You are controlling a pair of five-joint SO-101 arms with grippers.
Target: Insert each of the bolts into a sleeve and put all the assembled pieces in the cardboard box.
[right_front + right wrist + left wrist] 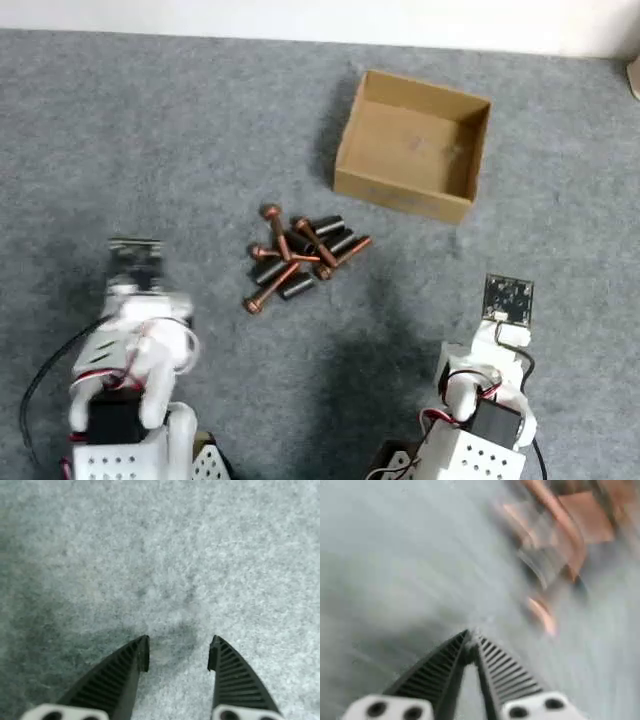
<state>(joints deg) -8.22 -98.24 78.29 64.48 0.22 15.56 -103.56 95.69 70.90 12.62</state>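
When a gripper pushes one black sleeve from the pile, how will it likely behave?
The black sleeve looks like a short rigid cylinder lying flat, so it would probably roll. The fuzzy grey mat may slow it. Touching copper bolts would likely shift.

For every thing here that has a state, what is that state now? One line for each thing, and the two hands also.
cardboard box: upright, open on top, nothing inside.
bolts: lying loose in a pile on the grey mat, none seen inside a sleeve.
sleeves: lying on their sides in the same pile, mixed with the bolts.
left hand: shut, holding nothing.
right hand: open, holding nothing, over bare mat.
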